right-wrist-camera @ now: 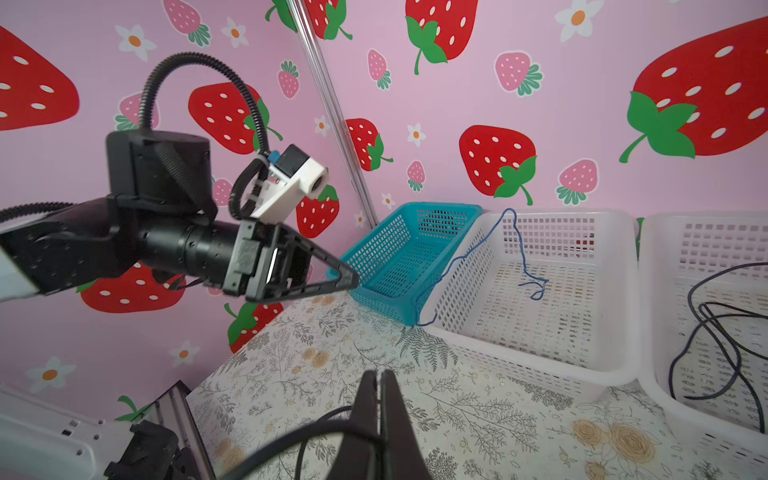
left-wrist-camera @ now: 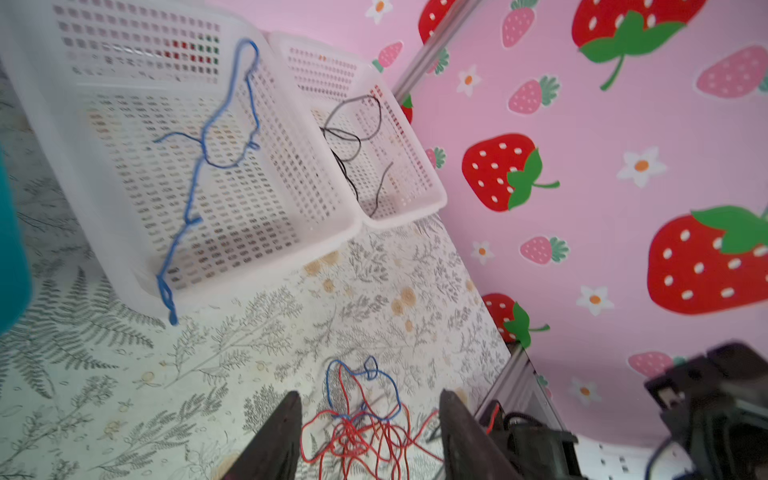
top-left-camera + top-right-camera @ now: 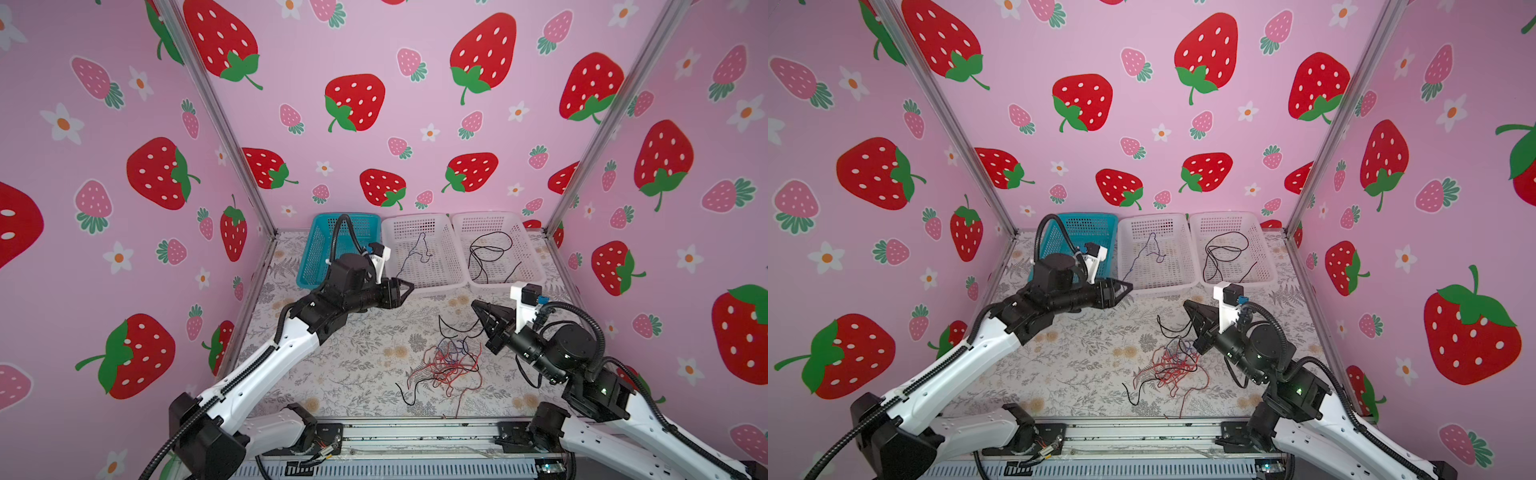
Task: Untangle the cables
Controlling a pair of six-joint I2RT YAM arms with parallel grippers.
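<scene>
Beside the tangle (image 3: 449, 368), right end effector (image 1: 377, 376) pinches a black cable (image 1: 291, 433).

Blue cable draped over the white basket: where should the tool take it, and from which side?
Probably the blue cable's twisted tail, which hangs outside the white basket's front wall. Come from the table side: that end is free, the rest lies against the mesh.
</scene>
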